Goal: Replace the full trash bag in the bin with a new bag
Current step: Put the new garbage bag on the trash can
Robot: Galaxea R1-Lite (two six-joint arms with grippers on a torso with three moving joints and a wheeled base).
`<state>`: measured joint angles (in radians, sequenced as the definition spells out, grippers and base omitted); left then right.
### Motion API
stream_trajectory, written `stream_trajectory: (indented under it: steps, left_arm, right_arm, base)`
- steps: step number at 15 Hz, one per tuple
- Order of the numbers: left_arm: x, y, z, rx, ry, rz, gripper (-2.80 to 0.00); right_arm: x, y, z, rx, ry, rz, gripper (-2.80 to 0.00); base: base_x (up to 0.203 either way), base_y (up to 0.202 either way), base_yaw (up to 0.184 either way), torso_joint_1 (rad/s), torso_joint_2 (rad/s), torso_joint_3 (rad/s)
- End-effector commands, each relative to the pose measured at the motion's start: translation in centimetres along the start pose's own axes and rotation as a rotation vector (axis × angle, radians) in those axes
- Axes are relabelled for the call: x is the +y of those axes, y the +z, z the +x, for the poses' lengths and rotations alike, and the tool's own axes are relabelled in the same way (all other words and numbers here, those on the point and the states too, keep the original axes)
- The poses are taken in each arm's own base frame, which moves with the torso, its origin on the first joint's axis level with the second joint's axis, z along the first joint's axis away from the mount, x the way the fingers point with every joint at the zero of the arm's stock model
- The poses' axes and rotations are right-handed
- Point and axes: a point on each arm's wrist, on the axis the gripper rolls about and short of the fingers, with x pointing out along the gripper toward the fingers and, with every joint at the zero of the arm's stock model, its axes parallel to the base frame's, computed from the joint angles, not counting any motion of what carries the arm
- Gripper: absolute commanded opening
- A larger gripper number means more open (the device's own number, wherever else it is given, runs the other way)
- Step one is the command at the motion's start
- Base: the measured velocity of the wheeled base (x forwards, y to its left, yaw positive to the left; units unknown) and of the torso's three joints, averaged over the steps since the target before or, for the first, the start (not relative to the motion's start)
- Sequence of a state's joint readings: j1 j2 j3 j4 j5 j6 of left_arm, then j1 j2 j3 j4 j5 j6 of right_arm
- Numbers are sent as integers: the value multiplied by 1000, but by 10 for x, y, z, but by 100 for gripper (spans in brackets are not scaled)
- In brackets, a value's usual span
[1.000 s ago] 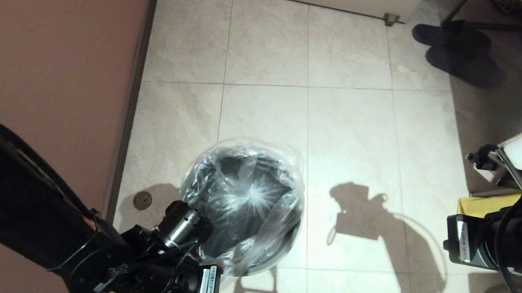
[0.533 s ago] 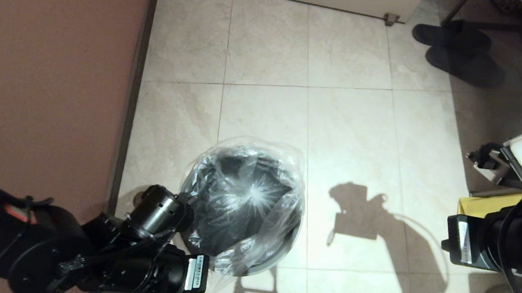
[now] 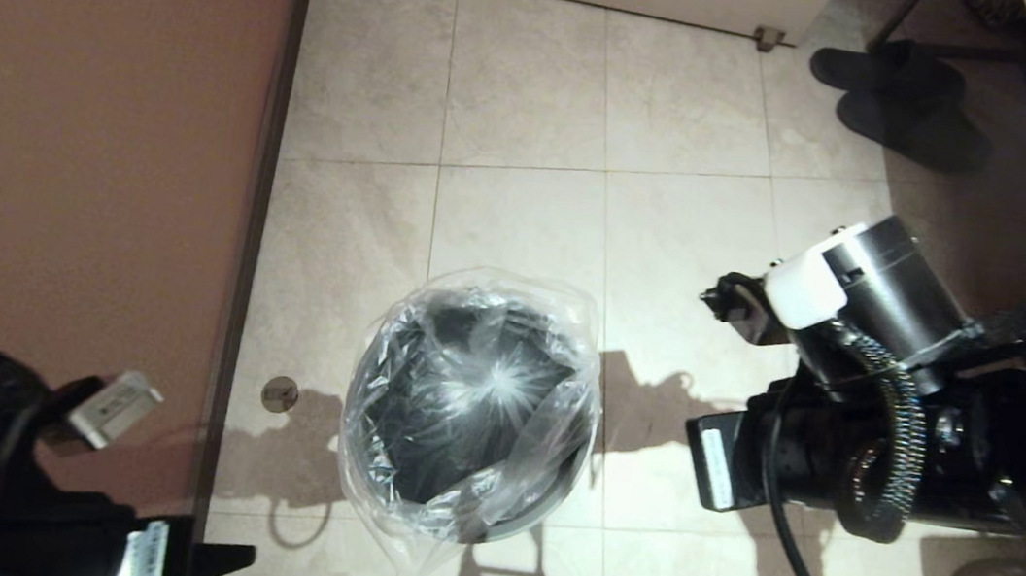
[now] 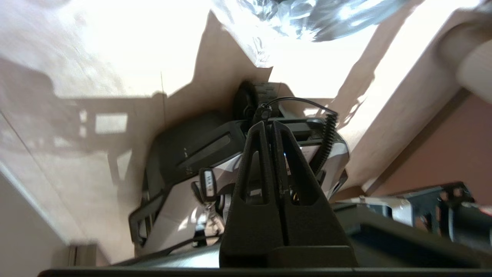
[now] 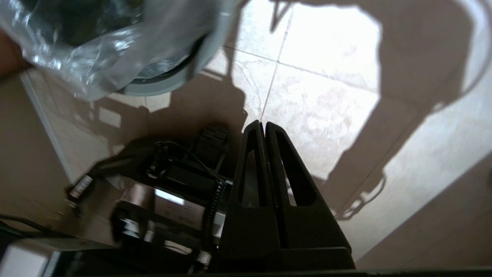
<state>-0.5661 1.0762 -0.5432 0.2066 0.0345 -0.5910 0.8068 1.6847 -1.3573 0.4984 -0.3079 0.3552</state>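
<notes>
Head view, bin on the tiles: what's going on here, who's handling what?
Nothing is being handled at this instant. The bin stands on the tiled floor with the new bag draped into it, the clear plastic spilling over the rim. The left tool is shut and empty, low by the brown wall, away from the bin. The right tool is also shut and empty, with its arm over the floor to the bin's right. A pair of dark slippers lies farther back.
</notes>
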Motion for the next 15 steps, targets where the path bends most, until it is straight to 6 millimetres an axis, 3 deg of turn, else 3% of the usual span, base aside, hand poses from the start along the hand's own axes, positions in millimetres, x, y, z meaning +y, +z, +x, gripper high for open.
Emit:
stream_trajectory:
  steps: [1,3,5,9,11,15]
  left_arm:
    - [14,-18,-38,-134,-76,-4,-280]
    - [30,-41,-47,-159,-75,13,-280]
    - [45,-62,-53,-165,-70,16,-280]
    - [67,-96,-68,-193,-104,-9,-280]
    - [72,-104,-66,-163,-136,-55,-280]
    - [74,-109,-67,-176,-161,-57,-280]
  right_arm:
    - [29,2,34,39,19,-178,-280]
    - [49,9,44,32,45,-255,-280]
    - [56,9,48,106,38,-398,-280]
    - [68,15,43,226,23,-501,-280]
    - [77,21,36,204,41,-513,-280]
    - [93,19,44,207,68,-530,-280]
  base:
    - [0,0,0,0,0,0]
    - [0,0,0,0,0,0]
    - [0,0,0,0,0,0]
    - [0,0,0,0,0,0]
    - [0,0,0,0,0,0]
    - [0,0,0,0,0,0]
